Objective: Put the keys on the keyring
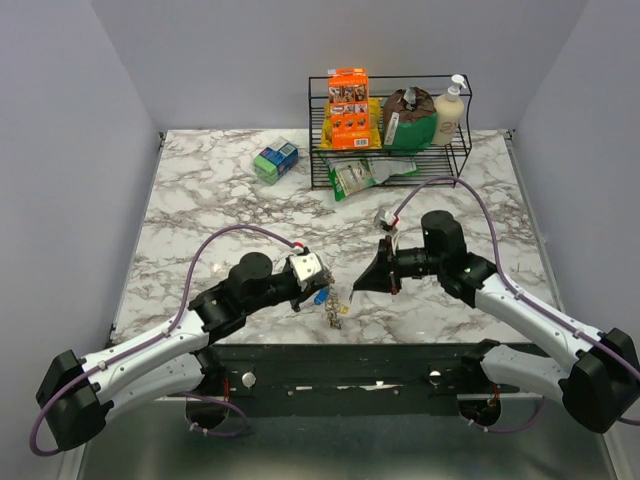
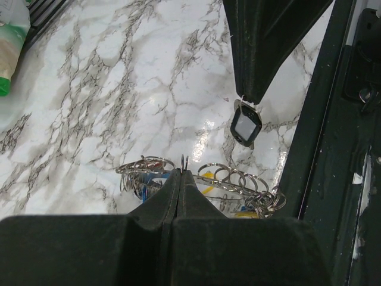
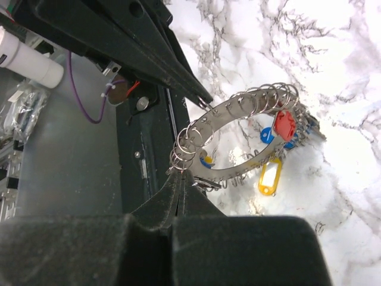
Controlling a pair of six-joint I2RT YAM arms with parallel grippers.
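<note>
The left gripper (image 2: 181,174) had its fingers pressed together on a thin wire of the keyring (image 3: 238,106), which hung in the air above the table (image 1: 230,200) between the two arms, with red, blue and yellow tagged keys (image 3: 284,124) strung on it. The right gripper (image 3: 178,182), fingers likewise pinched shut, held a black-tagged key (image 2: 245,126) by its top. Threading seemed to be in hand; the next move would call for guiding that key's small ring onto the loop's open end

My jaws are black, the keyring (image 3: 229,107) silvery, the keys (image 3: 284,125) headed red, yellow, blue and black, the bench (image 1: 220,190) white marble veined grey.
</note>
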